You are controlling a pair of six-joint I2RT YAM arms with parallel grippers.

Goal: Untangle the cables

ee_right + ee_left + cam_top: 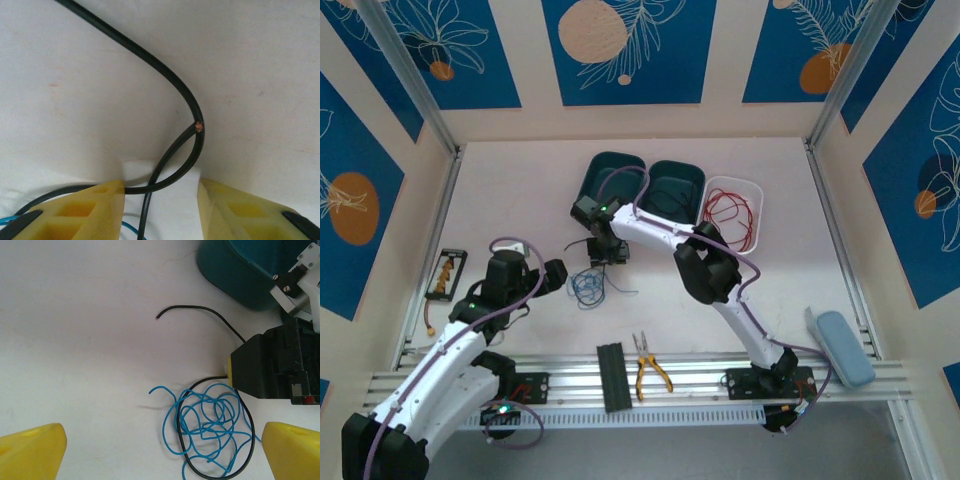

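jaws of the left gripper (162,452) stand wide apart, holding nothing, above the white tabletop (75,340). just ahead of it a blue cable (205,415) lies in a loose tangle on the table, ringed by a loop of black cable (200,308), one end of which lies free on the surface. at the tangle's edge the right gripper (160,205) points down, its jaws partly apart and straddling a fold of the black cable without pinching it. farther right, red cables (728,215) sit coiled inside a white bin (732,181).
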